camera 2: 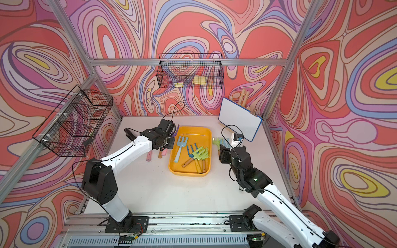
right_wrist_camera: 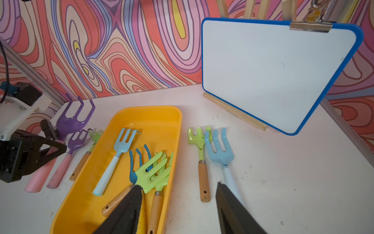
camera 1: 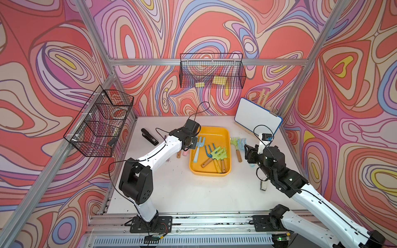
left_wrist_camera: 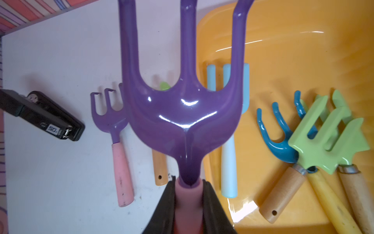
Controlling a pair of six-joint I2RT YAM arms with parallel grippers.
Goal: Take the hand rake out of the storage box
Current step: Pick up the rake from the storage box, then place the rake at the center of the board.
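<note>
L arm (camera 1: 160,149) bent fwd — jaws clamp purple rake (left_wrist_camera: 182,113) by storage box (camera 1: 212,129).

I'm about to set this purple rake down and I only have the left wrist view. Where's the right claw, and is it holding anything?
Observer: The right claw is open and empty, across the storage box from your purple rake.
Operator: Is anything lying on that side?
Observer: Yes. A green rake and a light blue fork lie side by side on the table, right of the box.
Operator: And behind them?
Observer: A blue-framed whiteboard stands on a wooden easel near the far right corner.
</note>
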